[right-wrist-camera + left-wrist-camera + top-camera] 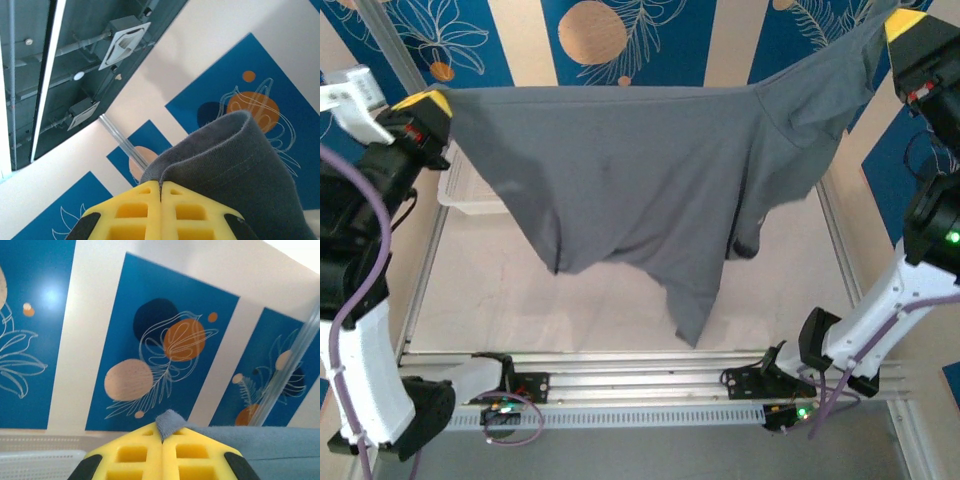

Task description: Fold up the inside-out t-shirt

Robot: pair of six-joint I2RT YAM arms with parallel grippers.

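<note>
I see the t-shirt [650,190] hanging in the air, stretched between both pincers. The left pincer [425,103] and right pincer [905,24] are each clamped tight on its top edge. Its long axis runs left to right, right end higher. The pale tabletop [520,300] lies open beneath it; a white basket [470,195] sits behind the left side, with a blue-panelled wall [520,40] beyond.

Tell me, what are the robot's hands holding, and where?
Both hold the t-shirt, which hangs in the air. The left gripper pinches one end of its top edge, the right gripper the other end.
</note>
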